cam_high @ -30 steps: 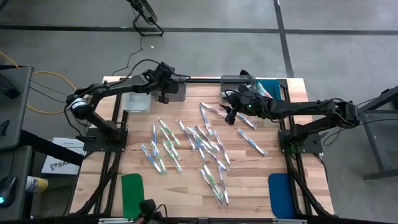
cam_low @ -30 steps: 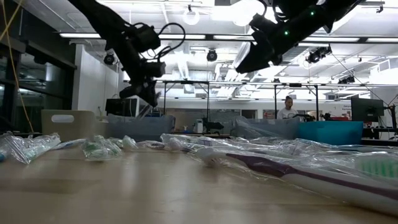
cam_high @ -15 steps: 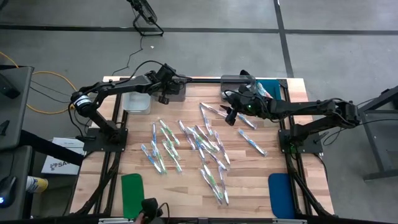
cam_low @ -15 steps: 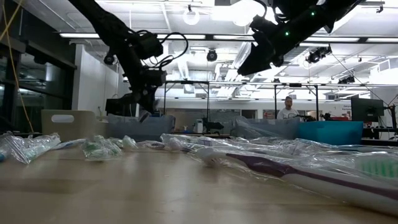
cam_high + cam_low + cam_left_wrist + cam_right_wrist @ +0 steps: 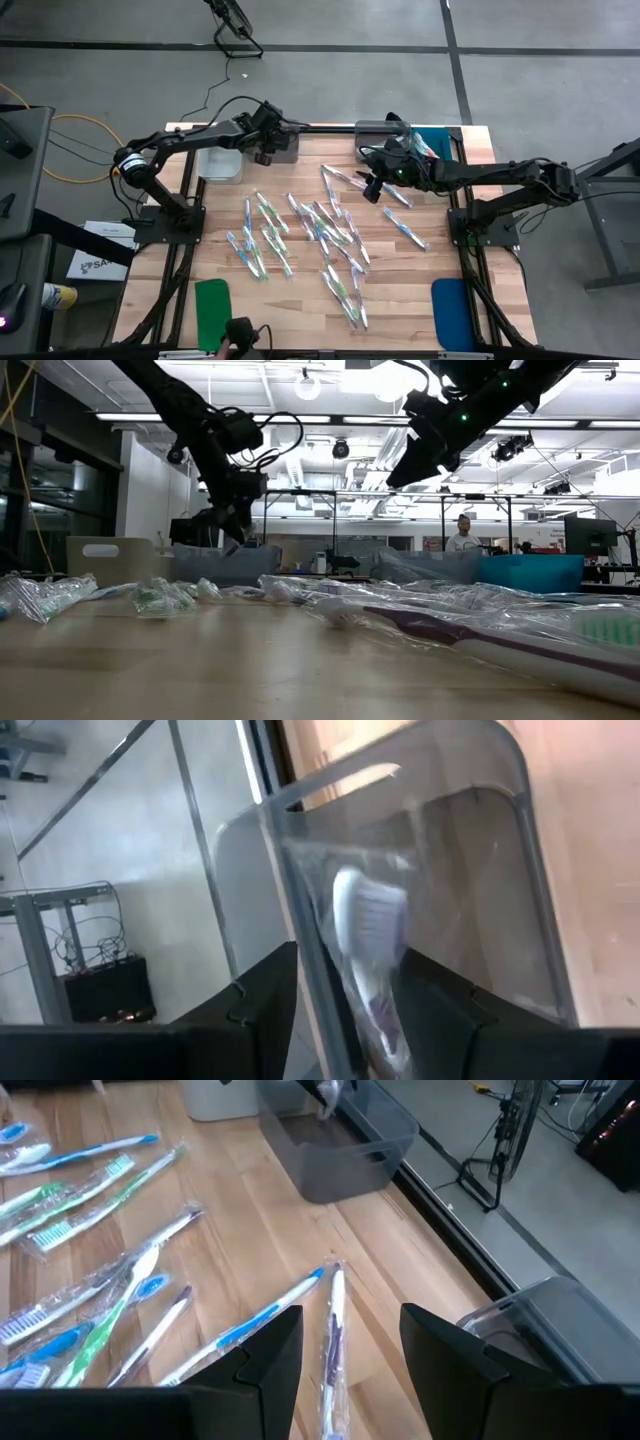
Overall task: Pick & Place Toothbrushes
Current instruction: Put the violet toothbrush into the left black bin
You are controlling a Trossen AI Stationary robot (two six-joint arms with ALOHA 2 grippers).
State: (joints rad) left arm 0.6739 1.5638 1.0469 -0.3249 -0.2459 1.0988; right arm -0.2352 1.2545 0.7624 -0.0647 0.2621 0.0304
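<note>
Many wrapped toothbrushes (image 5: 320, 235) lie scattered flat on the wooden table. My left gripper (image 5: 268, 152) hangs over the grey bin (image 5: 285, 148) at the far edge, its fingers apart. Between them stands one wrapped toothbrush (image 5: 368, 935), head up, above the bin's inside (image 5: 500, 870). My right gripper (image 5: 372, 185) hovers open above the table, right of the pile. A purple-handled toothbrush (image 5: 335, 1325) and a blue one (image 5: 255, 1320) lie on the wood below it, untouched. My left gripper has the wrapped toothbrush standing upright between its parted fingers (image 5: 265, 1005), head (image 5: 370, 920) above them, over the grey bin. Its fingers point down into the bin. I cannot tell whether either finger touches the wrapper.
A whitish bin (image 5: 220, 163) stands left of the grey one. Another grey bin (image 5: 375, 133) and a teal bin (image 5: 437, 143) stand at the far right. A green pad (image 5: 212, 300) and a blue pad (image 5: 450, 310) lie at the near edge. A person shows far behind the table.
My left gripper has opened its fingers over the grey bin. My right gripper has kept still.
</note>
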